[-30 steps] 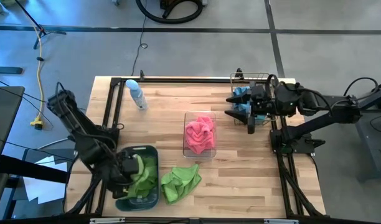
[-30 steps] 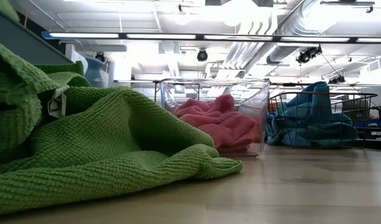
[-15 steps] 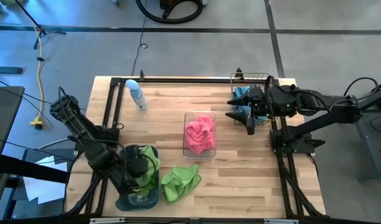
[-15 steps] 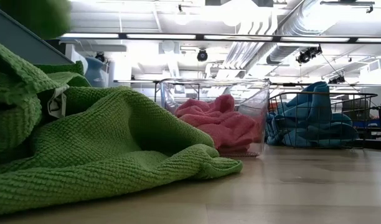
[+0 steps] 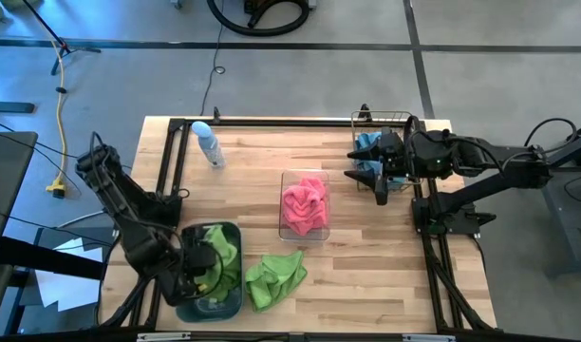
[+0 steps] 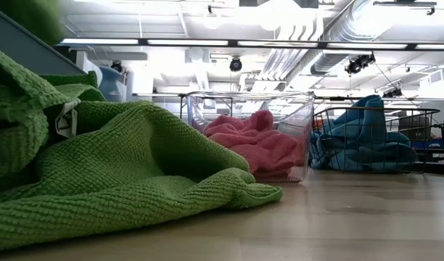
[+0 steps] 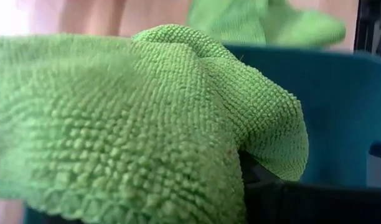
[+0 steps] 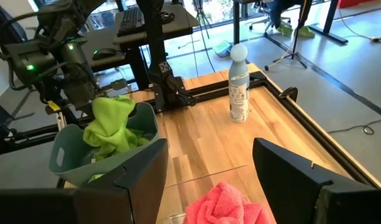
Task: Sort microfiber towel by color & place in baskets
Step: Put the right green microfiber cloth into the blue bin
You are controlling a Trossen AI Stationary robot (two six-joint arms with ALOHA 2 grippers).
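Your left gripper (image 5: 203, 269) is over the dark grey tub (image 5: 229, 302) at the table's near left corner, fingers clenched on a lime green towel (image 5: 221, 256) that hangs bunched into the tub. In the left wrist view that towel (image 7: 128, 118) fills the frame, draped across the tub's rim.

A second green towel (image 5: 274, 277) lies crumpled on the table just beside the tub, on its right. It has no clear long axis; one corner points toward the clear bin (image 5: 326, 233). In the low view this towel (image 6: 120, 181) spreads over the near left foreground.

The clear bin stands mid-table with its long axis running from near edge to far edge, and it holds the pink towels (image 5: 305, 207).

The wire basket (image 5: 405, 118) sits at the far right corner with blue towels (image 5: 368, 145) piled inside; in the low view they (image 6: 367, 134) rise above its rim.

Your right gripper (image 5: 368, 175) hovers beside the basket, pointing toward the table's centre, fingers spread and holding nothing.

A pale blue bottle (image 5: 207, 143) stands upright at the far left.
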